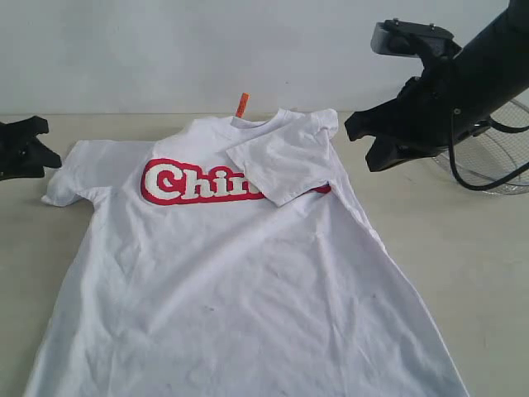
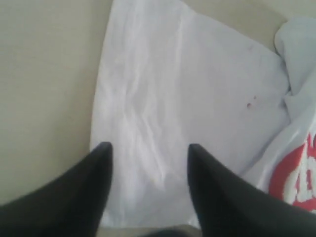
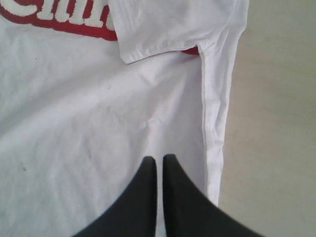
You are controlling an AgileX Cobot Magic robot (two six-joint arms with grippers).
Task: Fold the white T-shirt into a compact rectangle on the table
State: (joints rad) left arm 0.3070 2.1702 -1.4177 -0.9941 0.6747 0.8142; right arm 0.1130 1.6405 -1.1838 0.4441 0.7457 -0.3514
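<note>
Cloth fills most of the scene: we see the white T-shirt (image 1: pixel 248 281) lying front side up on the table (image 1: pixel 463 248), roughly in the middle, its hem running out of the exterior view at the bottom. Red-outlined lettering (image 1: pixel 198 184) crosses the chest, and an orange neck tag (image 1: pixel 241 105) sticks up at the collar. The folded sleeve (image 1: pixel 281 165), on the right arm's side, is turned in over the chest and covers the end of the lettering. The other sleeve (image 1: pixel 78 169) lies spread flat on the table.

We find the left gripper (image 2: pixel 150 146) at the table's left edge, just beside that flat sleeve. Its fingers (image 2: pixel 98 187) are spread apart and released, with the sleeve cloth showing between them and nothing in their grasp.

The right gripper (image 3: pixel 159 158) hangs above the shirt's side seam, below the folded sleeve. Its fingers (image 3: pixel 148 197) are clenched almost together and pinch no cloth.

One container shows: a wire-mesh basket (image 1: pixel 496 161) stands on the table at the far right, well apart from the shirt. The right arm (image 1: pixel 488 58) crosses in front of it and hides much of it, so we cannot tell what it holds.
</note>
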